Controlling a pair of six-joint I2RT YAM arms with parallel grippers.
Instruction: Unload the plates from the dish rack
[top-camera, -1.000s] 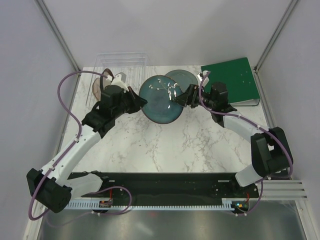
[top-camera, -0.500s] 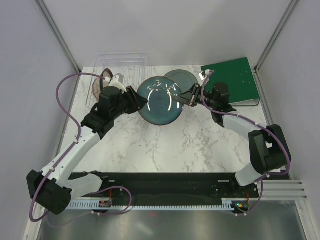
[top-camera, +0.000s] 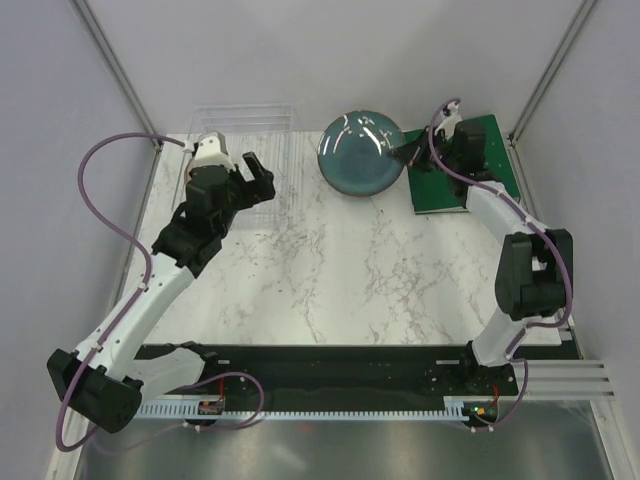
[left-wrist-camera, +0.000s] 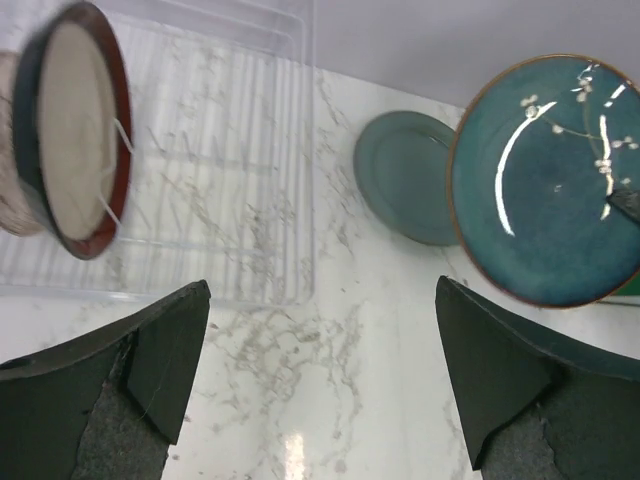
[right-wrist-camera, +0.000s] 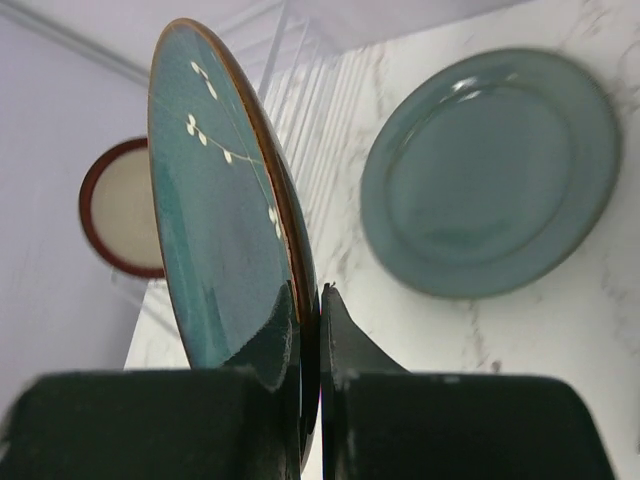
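Handover done: your left pincer (left-wrist-camera: 322, 290) has let go, jaws wide. Right pincer (right-wrist-camera: 308, 300) now clamps the dark teal glazed round plate (top-camera: 360, 152) by its rim, near the tabletop's (top-camera: 350, 270) far edge. Two round plates are left in the clear plastic dish rack (left-wrist-camera: 230, 200).

The right gripper (right-wrist-camera: 308, 300) pinches the rim of an upright dark teal ceramic plate (right-wrist-camera: 215, 230). Beyond, a round grey-green plate (right-wrist-camera: 490, 170) lies flat on the white marble table (right-wrist-camera: 560, 330); a red-rimmed plate (right-wrist-camera: 125, 210) stands left.

Surroundings of the work cell, from above.
White, grey-veined marble counter (top-camera: 350, 280) between pale grey walls (top-camera: 330, 60) with metal corner posts (top-camera: 110, 70); a flat green rectangular board (top-camera: 500, 140) lies at its far right corner.
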